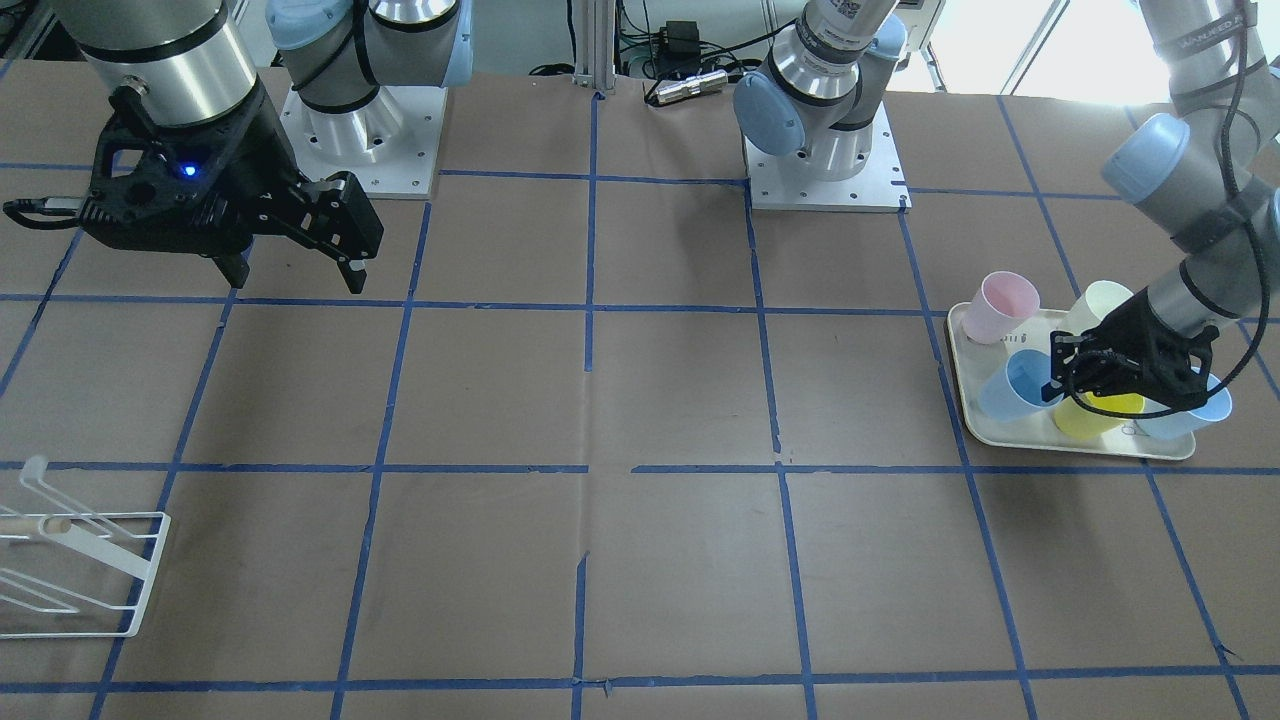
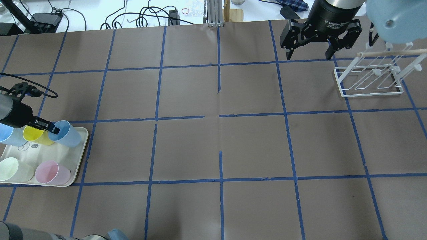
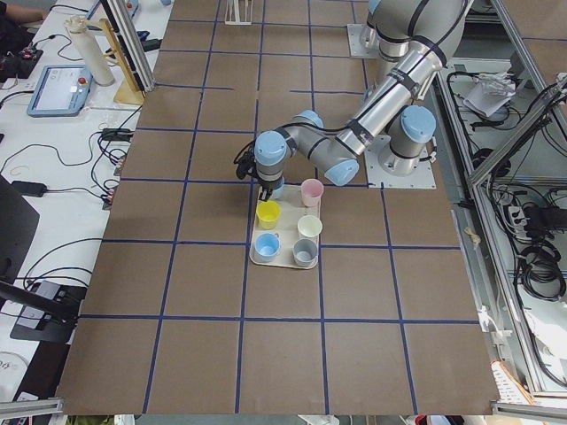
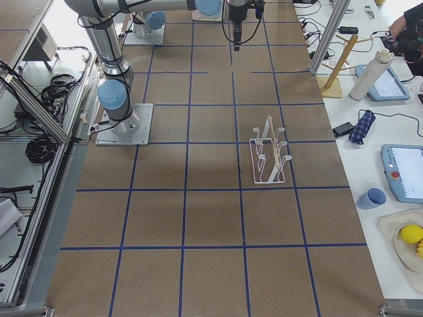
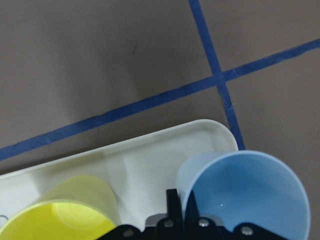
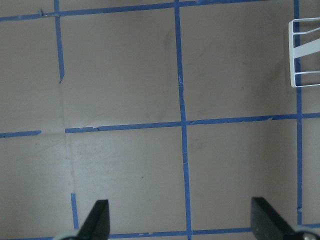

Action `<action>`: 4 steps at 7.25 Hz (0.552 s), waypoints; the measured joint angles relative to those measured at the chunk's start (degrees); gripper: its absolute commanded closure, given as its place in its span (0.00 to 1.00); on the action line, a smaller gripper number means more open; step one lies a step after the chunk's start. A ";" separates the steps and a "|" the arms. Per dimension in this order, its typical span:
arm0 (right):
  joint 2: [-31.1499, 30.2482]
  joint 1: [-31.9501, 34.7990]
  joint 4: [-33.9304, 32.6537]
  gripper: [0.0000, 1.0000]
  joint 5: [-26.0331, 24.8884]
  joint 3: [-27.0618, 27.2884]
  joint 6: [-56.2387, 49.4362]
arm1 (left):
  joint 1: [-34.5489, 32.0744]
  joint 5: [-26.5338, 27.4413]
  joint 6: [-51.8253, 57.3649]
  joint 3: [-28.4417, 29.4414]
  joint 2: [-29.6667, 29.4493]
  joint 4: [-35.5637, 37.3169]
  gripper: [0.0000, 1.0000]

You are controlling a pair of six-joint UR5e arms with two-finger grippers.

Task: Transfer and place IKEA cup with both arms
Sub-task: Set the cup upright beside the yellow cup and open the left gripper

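The light-blue IKEA cup [image 2: 69,134] stands upright at the tray's corner nearest the table's middle, and it also shows in the front view [image 1: 1018,386] and the left wrist view [image 5: 250,195]. My left gripper [image 2: 51,128] is shut on its rim, one finger inside and one outside, as the left wrist view [image 5: 182,204] shows. The cup's base looks to rest on the white tray [image 2: 63,156]. My right gripper [image 2: 308,55] hangs open and empty above the far right of the table, next to the rack; its fingers are wide apart in the right wrist view [image 6: 180,225].
Also on the tray are a yellow cup [image 2: 35,135], a second blue cup [image 2: 8,135] under my left arm, a pale green cup [image 2: 13,170] and a pink cup [image 2: 51,173]. A white wire rack [image 2: 367,80] stands at the far right.
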 measured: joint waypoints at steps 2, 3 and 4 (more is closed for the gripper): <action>-0.07 0.00 0.02 0.00 0.09 0.00 -0.09 | -0.21 -0.12 -0.08 -0.02 -0.54 0.10 0.99; -0.09 0.00 0.03 0.00 0.10 0.00 -0.09 | -0.33 -0.13 -0.01 -0.01 -0.75 0.30 0.70; -0.10 0.00 -0.01 0.00 0.10 0.00 -0.10 | -0.37 -0.17 -0.01 0.00 -0.92 0.55 0.51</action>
